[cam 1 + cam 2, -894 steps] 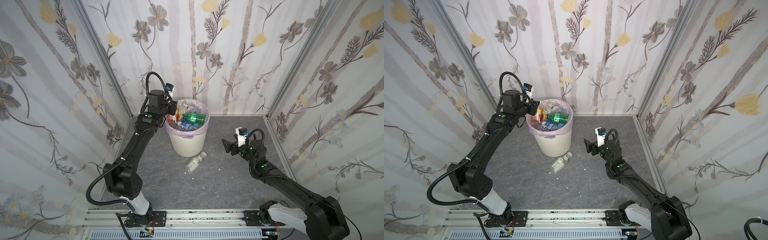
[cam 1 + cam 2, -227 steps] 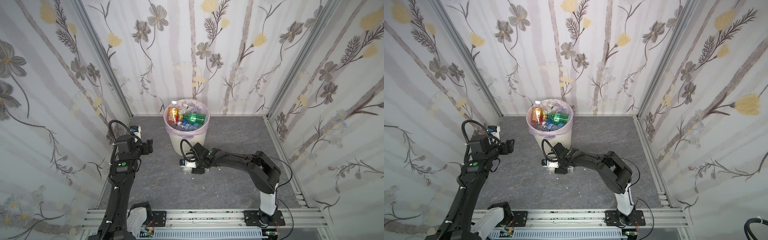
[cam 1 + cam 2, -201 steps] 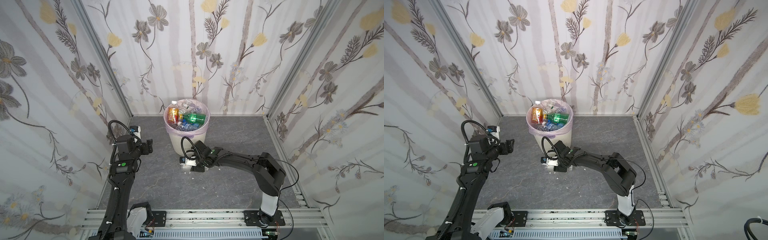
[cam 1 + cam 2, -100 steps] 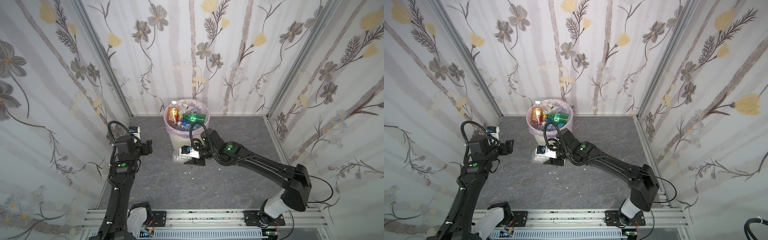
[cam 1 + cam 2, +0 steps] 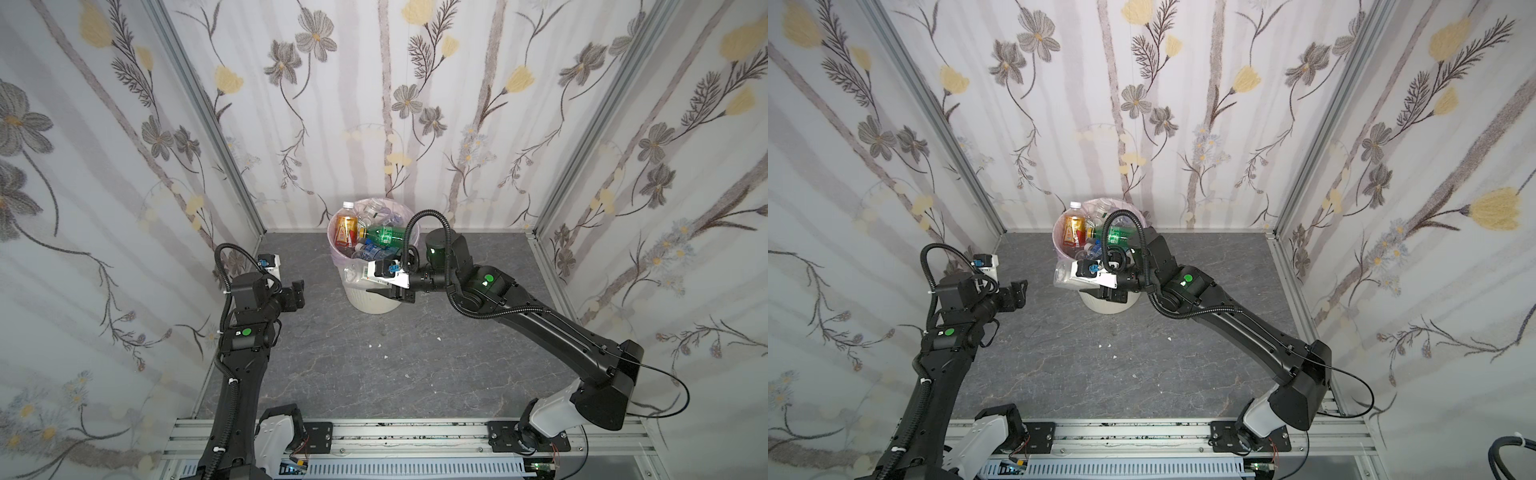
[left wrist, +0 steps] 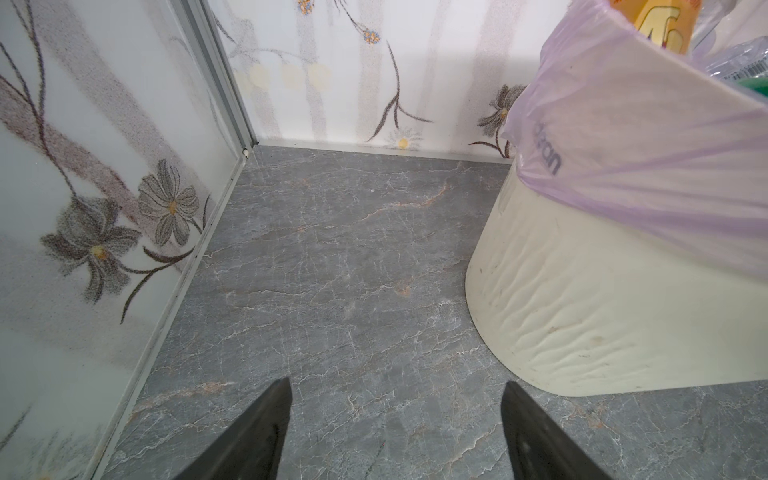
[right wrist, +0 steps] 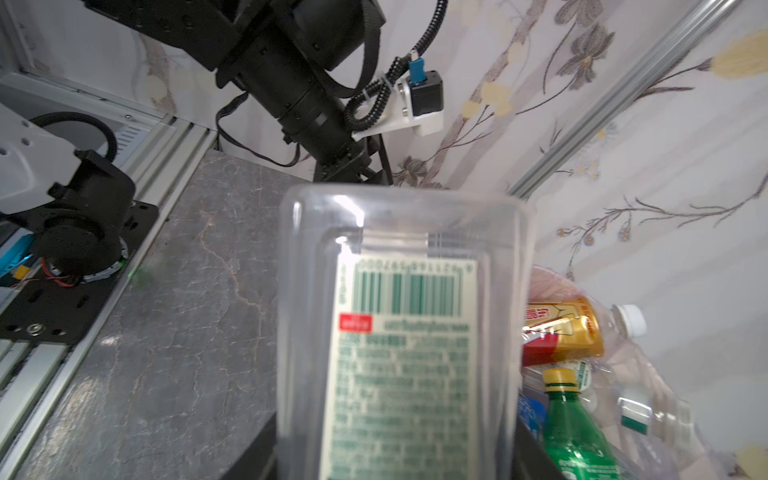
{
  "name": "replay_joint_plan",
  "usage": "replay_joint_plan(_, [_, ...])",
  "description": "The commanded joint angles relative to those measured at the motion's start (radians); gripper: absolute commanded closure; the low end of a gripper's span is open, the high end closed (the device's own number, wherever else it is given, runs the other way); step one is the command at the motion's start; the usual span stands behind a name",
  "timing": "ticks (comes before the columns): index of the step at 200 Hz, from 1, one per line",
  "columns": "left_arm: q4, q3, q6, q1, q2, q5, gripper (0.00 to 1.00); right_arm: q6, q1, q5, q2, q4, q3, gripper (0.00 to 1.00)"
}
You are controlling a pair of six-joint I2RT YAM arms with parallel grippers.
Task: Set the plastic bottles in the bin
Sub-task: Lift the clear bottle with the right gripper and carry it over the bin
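Right pincer (image 5: 374, 286): clamped on clear plastic bottle with green-printed label (image 7: 399, 332); fingertips mostly hidden.
Bottle: frame centre, by rim of round cream lilac-lined plastic bin (image 5: 374, 301); cap unseen.
Left pincer (image 6: 395, 388): jaws apart, empty.

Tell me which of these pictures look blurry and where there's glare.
Right wrist view: the clear bottle sits so close that its label is soft, with a white glare patch on its far end. Left wrist view: the bin is sharp, the left end effector dark and soft-edged. Both top views: even light, sharp; the green bottle glints.
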Motion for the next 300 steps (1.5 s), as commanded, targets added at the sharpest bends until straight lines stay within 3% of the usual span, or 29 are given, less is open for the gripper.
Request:
replay_joint_plan(1, [0.033, -0.002, -0.004, 0.001, -0.003, 0.018, 0.19, -0.025, -0.019, 0.106, 0.051, 0.024, 0.091, 0.53])
replay_joint_plan(68, [0.034, -0.007, -0.008, 0.001, -0.019, 0.023, 0.19, -0.123, -0.075, 0.317, 0.243, 0.007, 0.326, 0.52])
replay_joint_plan(101, [0.034, -0.009, -0.013, 0.003, -0.025, 0.027, 0.19, -0.134, -0.085, 0.349, 0.308, 0.0, 0.381, 0.52])
replay_joint_plan(194, [0.034, -0.013, -0.026, 0.002, -0.042, 0.031, 0.19, -0.103, -0.089, 0.29, 0.366, -0.019, 0.381, 0.47])
replay_joint_plan(241, [0.034, -0.012, -0.027, 0.002, -0.04, 0.032, 0.19, -0.07, -0.09, 0.272, 0.367, -0.013, 0.38, 0.28])
replay_joint_plan(300, [0.034, -0.012, -0.028, 0.002, -0.039, 0.034, 0.19, -0.017, -0.103, 0.189, 0.339, -0.007, 0.376, 0.2])
